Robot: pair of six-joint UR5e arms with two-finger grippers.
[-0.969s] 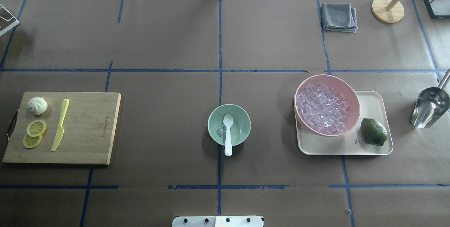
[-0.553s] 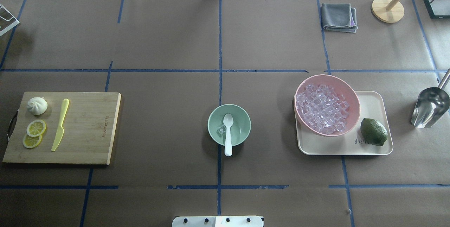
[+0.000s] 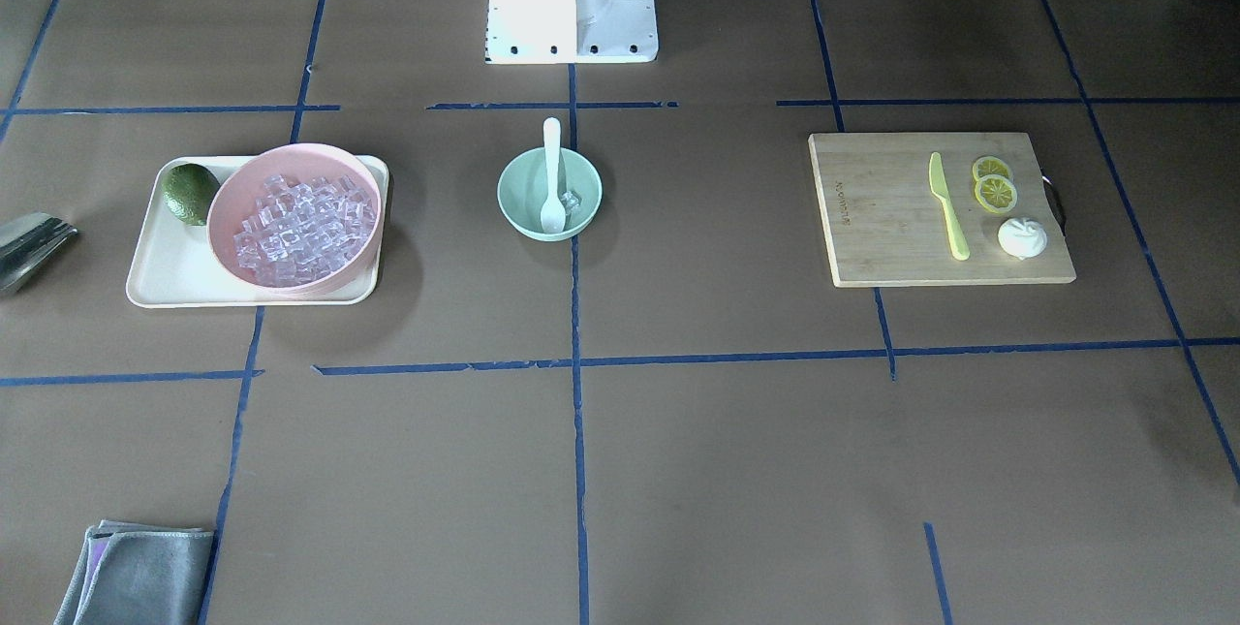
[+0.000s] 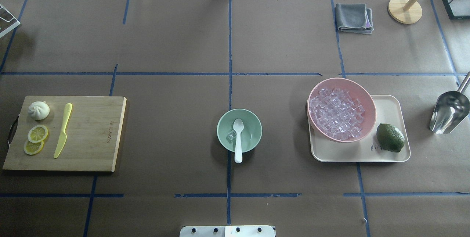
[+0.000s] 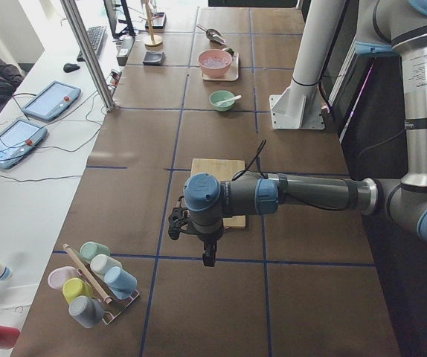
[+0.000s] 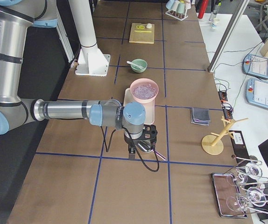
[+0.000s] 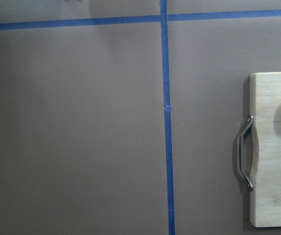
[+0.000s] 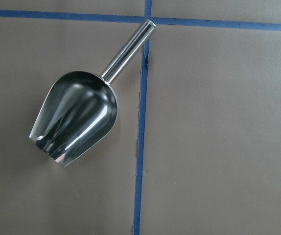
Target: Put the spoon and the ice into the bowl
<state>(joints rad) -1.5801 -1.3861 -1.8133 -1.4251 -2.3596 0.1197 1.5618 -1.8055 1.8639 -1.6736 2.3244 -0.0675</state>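
Found the spoon lying in the bowl at mid-table, head down inside and handle leaning over the rim toward the robot's base. Noted one clear cube of ice in there too, just beside the spoon head on the robot's left. Saw many more cubes heaped in the pink bowl, set on a cream tray next to an avocado, well to the robot's right. Spotted the left gripper only in the side view, hanging over bare table past the handle end of the cutting board; could not tell how its jaws stood. Likewise the right gripper, hanging over the metal scoop that lay flat on the table; could not tell its jaws either. Left on the board: a yellow-green knife, lemon slices and a bun.
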